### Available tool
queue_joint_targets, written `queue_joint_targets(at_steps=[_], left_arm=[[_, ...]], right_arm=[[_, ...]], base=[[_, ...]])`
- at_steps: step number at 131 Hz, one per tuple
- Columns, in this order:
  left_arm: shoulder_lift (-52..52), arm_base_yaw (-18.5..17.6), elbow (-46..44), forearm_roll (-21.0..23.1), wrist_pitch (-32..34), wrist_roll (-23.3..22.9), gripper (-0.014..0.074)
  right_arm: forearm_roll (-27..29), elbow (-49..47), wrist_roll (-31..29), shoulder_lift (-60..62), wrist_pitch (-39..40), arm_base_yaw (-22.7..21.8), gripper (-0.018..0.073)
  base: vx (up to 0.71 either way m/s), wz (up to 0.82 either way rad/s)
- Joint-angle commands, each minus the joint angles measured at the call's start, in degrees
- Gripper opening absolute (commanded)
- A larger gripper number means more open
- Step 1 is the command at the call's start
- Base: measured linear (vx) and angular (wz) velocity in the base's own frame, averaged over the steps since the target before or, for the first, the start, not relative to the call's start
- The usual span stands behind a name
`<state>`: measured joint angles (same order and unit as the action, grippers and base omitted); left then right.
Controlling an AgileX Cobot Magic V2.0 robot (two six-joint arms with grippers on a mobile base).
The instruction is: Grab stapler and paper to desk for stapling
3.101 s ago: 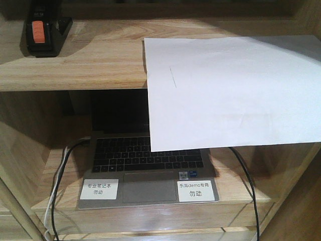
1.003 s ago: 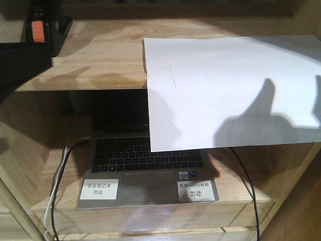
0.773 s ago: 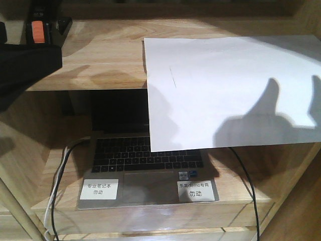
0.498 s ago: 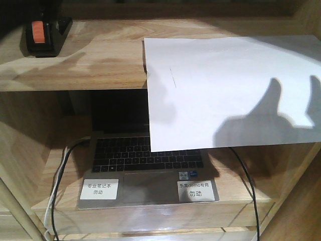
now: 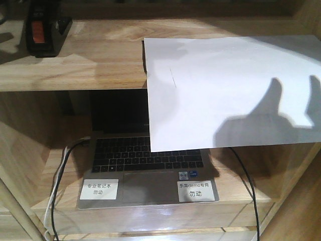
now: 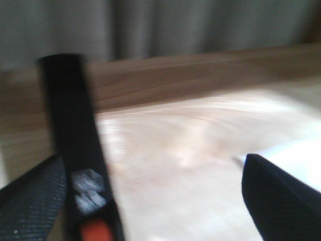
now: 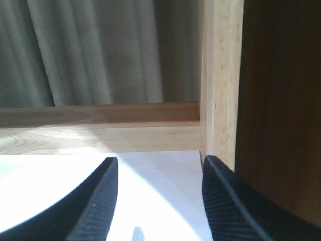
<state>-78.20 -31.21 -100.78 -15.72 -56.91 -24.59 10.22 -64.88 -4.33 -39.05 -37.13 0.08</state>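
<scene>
My left gripper (image 6: 153, 173) has its fingers spread wide. The stapler (image 6: 70, 140) stands upright between them, hard by the finger at nine o'clock and well apart from the one at three o'clock. That wrist picture is smeared, so I cannot tell whether anything touches. The orange tab (image 6: 95, 232) shows at seven o'clock.

My right gripper (image 7: 160, 165) is spread as well and hangs over the paper (image 7: 165, 196), whose white surface fills the gap between the fingers. The side post (image 7: 220, 75) of the shelf unit rises at one o'clock, with a curtain (image 7: 100, 50) behind at eleven.

From the front camera I see the stapler at ten o'clock on the upper shelf (image 5: 100, 60). The paper lies flat on the same shelf at two o'clock, well apart from the stapler. Its near part juts past the shelf's front edge. A gripper-shaped shadow (image 5: 261, 125) falls on the sheet at four o'clock. Below, at six o'clock, an open laptop (image 5: 150, 170) sits on the lower shelf (image 5: 55, 170), partly under the overhanging sheet. Two white labels (image 5: 100, 189) are stuck beside its touchpad, and cables (image 5: 59, 201) run down on either side.
</scene>
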Motion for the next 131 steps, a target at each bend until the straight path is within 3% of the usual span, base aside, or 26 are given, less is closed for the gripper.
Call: queue_joint_targets(at_steps=[1, 26, 83, 111, 131], left_arm=[[-1.74, -0.3, -5.27, -4.31, -0.16, -3.04, 0.0659], [-7.19, -0.24, -8.99, -7.43, -2.33, -3.66, 0.0645], [-10.37, 1.06, -9.13, -7.2, -2.46, -4.47, 0.0599], [-10.37, 1.06, -9.13, -7.26, -2.8, -5.91, 0.0486], [-10.37, 1.06, -9.13, -7.81, -3.63, -5.86, 0.0301]], right_arm=[[0.2, -1.46, -0.27, -0.48, 4.4, -0.08, 0.0361], [0.2, -1.46, -0.27, -0.48, 4.4, -0.08, 0.0361], [0.2, -1.46, -0.27, -0.48, 4.4, -0.08, 0.0361], [-0.04, -1.46, -0.27, -0.48, 4.45, -0.08, 0.0361], [-0.04, -1.46, -0.27, -0.48, 4.45, -0.08, 0.0361]], base=[[0.0, 0.0], [0.0, 0.0], [0.0, 0.0], [0.0, 0.0], [0.0, 0.0]])
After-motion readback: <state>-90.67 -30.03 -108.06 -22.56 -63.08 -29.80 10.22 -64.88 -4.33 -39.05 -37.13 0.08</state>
